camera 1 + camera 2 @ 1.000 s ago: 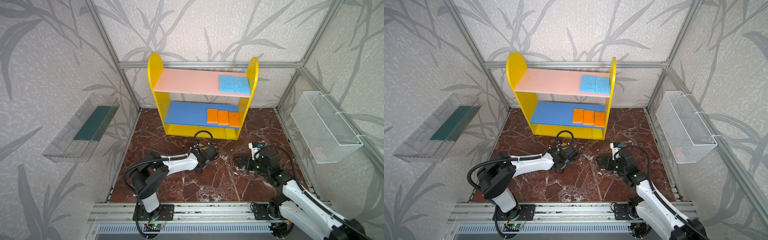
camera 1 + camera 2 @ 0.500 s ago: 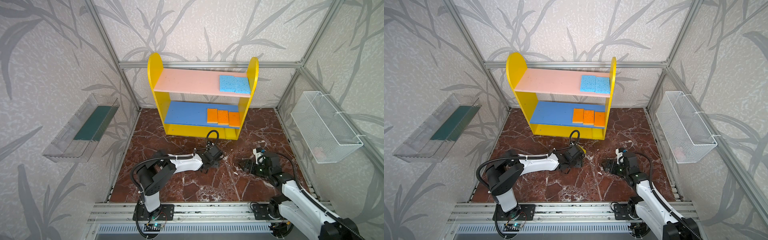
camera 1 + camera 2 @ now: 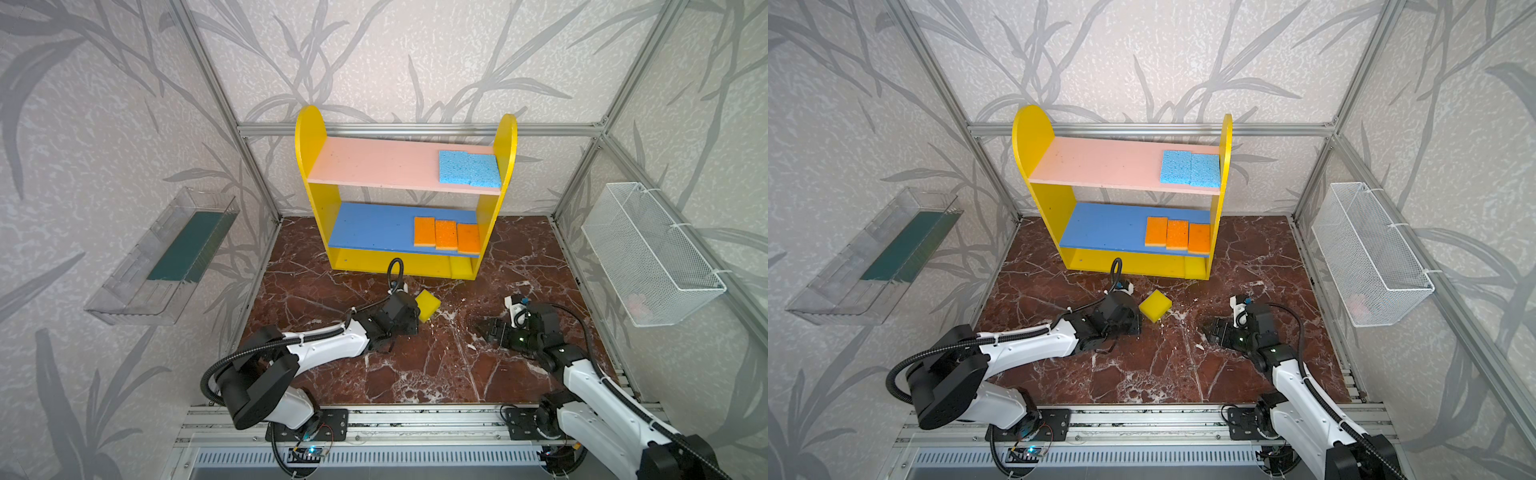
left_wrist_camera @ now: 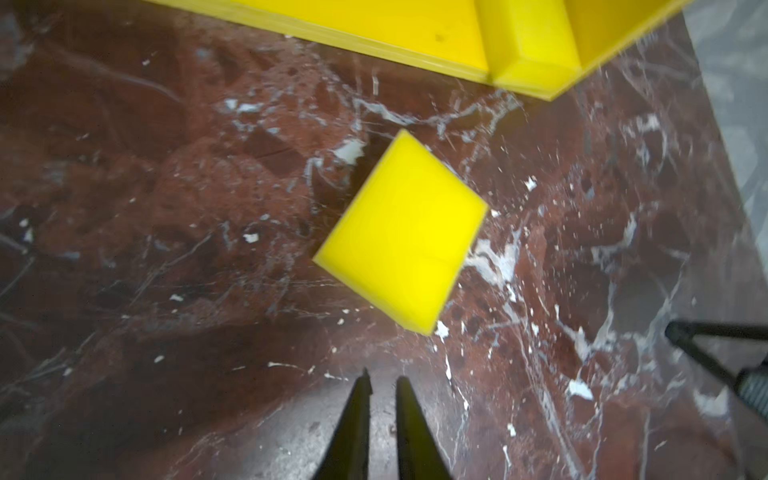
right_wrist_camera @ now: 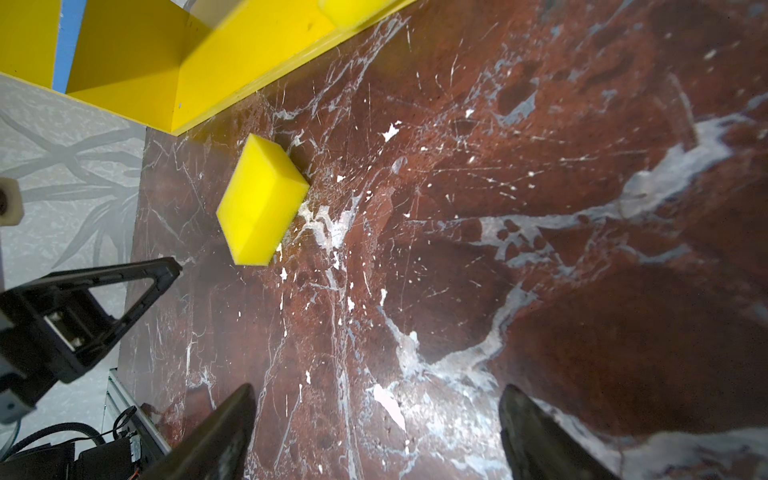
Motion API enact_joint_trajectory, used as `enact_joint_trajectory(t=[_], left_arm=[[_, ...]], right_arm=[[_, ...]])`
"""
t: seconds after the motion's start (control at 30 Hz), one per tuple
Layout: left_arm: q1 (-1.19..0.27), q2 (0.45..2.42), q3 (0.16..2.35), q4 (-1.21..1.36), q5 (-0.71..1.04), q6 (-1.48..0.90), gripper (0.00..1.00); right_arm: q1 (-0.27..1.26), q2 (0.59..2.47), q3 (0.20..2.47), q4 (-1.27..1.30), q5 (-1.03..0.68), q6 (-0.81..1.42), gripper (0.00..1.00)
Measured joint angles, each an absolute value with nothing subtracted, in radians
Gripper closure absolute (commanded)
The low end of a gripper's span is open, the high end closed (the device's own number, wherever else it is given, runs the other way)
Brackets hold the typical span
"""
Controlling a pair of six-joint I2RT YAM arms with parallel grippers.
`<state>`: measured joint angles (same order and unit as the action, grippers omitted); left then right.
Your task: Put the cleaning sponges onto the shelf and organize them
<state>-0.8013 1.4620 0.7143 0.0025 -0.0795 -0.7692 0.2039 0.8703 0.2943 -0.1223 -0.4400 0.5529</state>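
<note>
Drawn back to the left before the yellow-sided shelf (image 3: pixel 309 137), the left arm (image 3: pixel 324 345) lies low over the red marble counter (image 3: pixel 415 374). Its left tool (image 4: pixel 382 374) is almost pressed together and empty; the right tool (image 5: pixel 378 388) is spread wide. One thick yellow foam sponge (image 3: pixel 428 303) lies loose before the shelf, just beyond the left tool.

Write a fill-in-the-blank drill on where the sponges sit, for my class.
The pink board holds ___ blue sponges.
The three orange sponges lie on the ___ board.
The sponge on the floor is ___.
Missing words: two; blue; yellow.
</note>
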Motion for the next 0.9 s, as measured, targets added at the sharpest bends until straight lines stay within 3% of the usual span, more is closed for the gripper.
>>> enact_joint_trajectory(t=[0.07, 0.13, 0.23, 0.37, 0.7, 0.9], left_arm=[[-0.746, 1.462, 0.692, 0.026, -0.057, -0.775, 0.73], [-0.707, 1.462, 0.674, 0.048, -0.044, -0.781, 0.62], [-0.677, 1.464, 0.661, 0.076, -0.020, -0.796, 0.55], [-0.657, 1.500, 0.661, 0.140, 0.018, -0.810, 0.51], [-0.632, 1.669, 0.661, 0.331, 0.160, -0.851, 0.55], [-0.628, 1.720, 0.677, 0.392, 0.205, -0.872, 0.65]], right_arm=[[0.204, 0.884, 0.294, -0.113, -0.446, 0.553, 0.10], [0.204, 0.896, 0.294, -0.109, -0.446, 0.553, 0.10], [0.204, 0.903, 0.294, -0.108, -0.446, 0.554, 0.10], [0.204, 0.911, 0.294, -0.098, -0.445, 0.557, 0.09], [0.204, 0.990, 0.319, -0.050, -0.442, 0.561, 0.09], [0.204, 1.033, 0.323, -0.029, -0.442, 0.560, 0.09]])
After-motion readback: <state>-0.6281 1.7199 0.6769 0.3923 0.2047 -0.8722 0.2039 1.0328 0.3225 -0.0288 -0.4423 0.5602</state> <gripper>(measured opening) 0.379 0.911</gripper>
